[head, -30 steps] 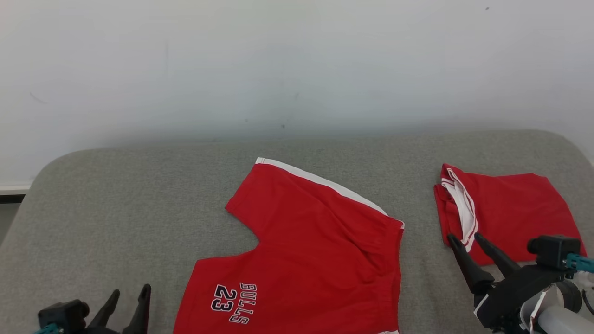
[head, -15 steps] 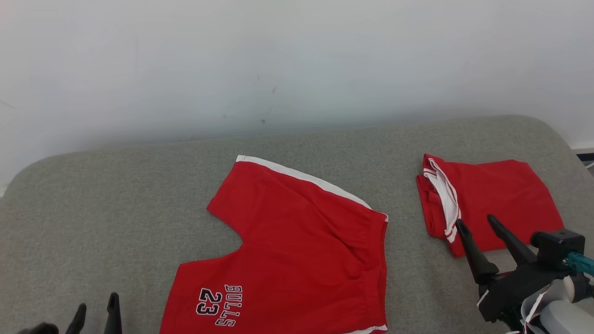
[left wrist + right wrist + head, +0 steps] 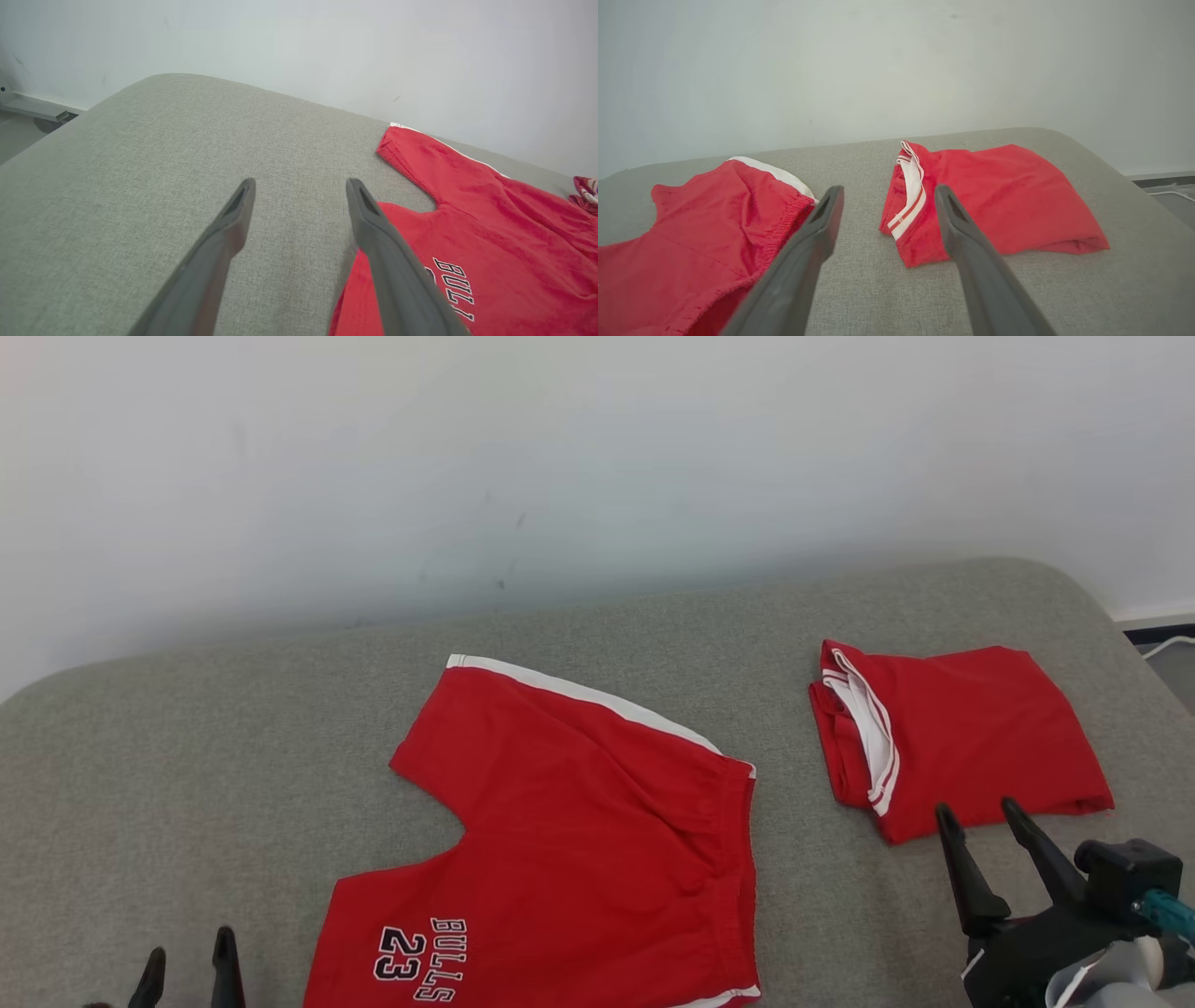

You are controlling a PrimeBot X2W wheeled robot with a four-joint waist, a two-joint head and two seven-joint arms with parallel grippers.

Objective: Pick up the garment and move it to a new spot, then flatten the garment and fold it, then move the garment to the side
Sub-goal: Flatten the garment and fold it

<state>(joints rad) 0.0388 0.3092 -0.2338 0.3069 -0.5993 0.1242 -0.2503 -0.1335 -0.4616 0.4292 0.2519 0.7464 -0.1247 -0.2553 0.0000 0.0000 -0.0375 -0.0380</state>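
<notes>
Red shorts (image 3: 579, 859) with white side stripes and "BULLS 23" print lie spread flat in the middle of the grey padded surface (image 3: 187, 756). They also show in the wrist views, shorts (image 3: 490, 233) and shorts (image 3: 705, 233). A second red garment (image 3: 971, 747) with white trim lies folded at the right, garment (image 3: 994, 200). My right gripper (image 3: 978, 807) is open just at its near edge, holding nothing, gripper (image 3: 888, 189). At the lower left my left gripper (image 3: 187, 947) is open over bare fabric beside the shorts' printed leg, gripper (image 3: 300, 183).
A pale wall runs along the back of the padded surface. The surface rounds off at the right, where floor and a white cable (image 3: 1167, 649) show. Bare grey fabric stretches left of the shorts and between the two garments.
The head view has swung right, so both garments sit further left. My right gripper has drawn back and rightward along the folded garment's near edge. My left gripper has stayed near the bottom edge.
</notes>
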